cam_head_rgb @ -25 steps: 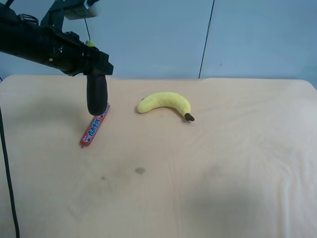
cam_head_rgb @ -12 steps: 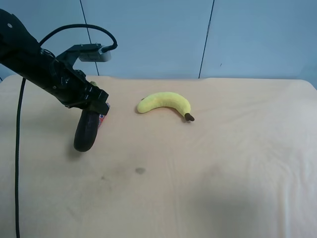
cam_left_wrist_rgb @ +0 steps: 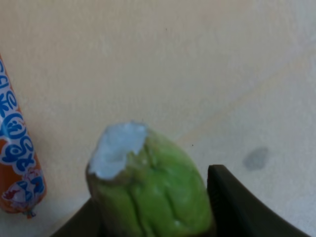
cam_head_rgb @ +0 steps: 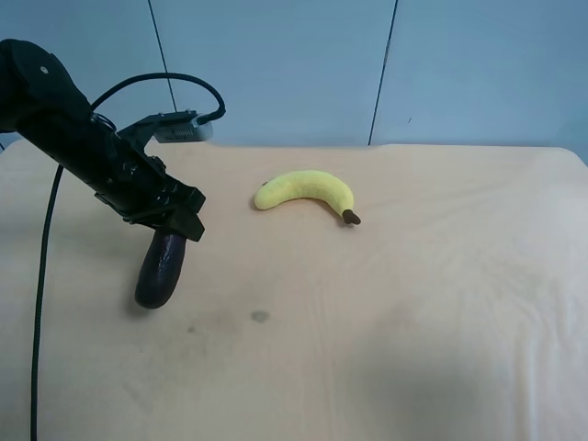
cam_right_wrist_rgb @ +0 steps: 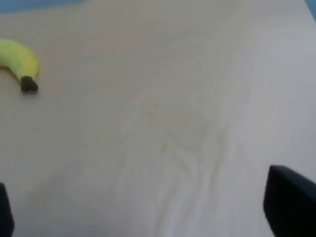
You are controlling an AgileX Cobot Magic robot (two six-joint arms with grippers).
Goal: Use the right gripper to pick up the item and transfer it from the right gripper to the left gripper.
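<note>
At the exterior high view's left, the left gripper [cam_head_rgb: 170,230] is clamped on the stem end of the eggplant [cam_head_rgb: 161,268], which hangs nose-down with its dark rounded tip at or just above the table [cam_head_rgb: 413,303]; contact there cannot be told. The left wrist view confirms which arm this is: the green stem end [cam_left_wrist_rgb: 153,192] sits pinched between the black fingers [cam_left_wrist_rgb: 237,207], so the jaws are closed on it.

The handover looks done, and the step in hand appears to be setting the item down. To do it well, I would lower until the tip bears on the cloth, let the body tip over towards open table, and only then spread the jaws, so it neither drops nor rolls. The sausage stick [cam_left_wrist_rgb: 17,148] lies close by, so leaning the eggplant away from it would avoid a knock.

Further right, the banana [cam_head_rgb: 308,193] lies well apart from all this.

The high view hides the sausage stick behind arm and eggplant; only the left wrist view shows it. The right gripper [cam_right_wrist_rgb: 148,217] is absent from the high view; its own camera shows two dark finger edges set wide apart over bare table, holding nothing, with the banana's tip [cam_right_wrist_rgb: 28,85] beyond.
</note>
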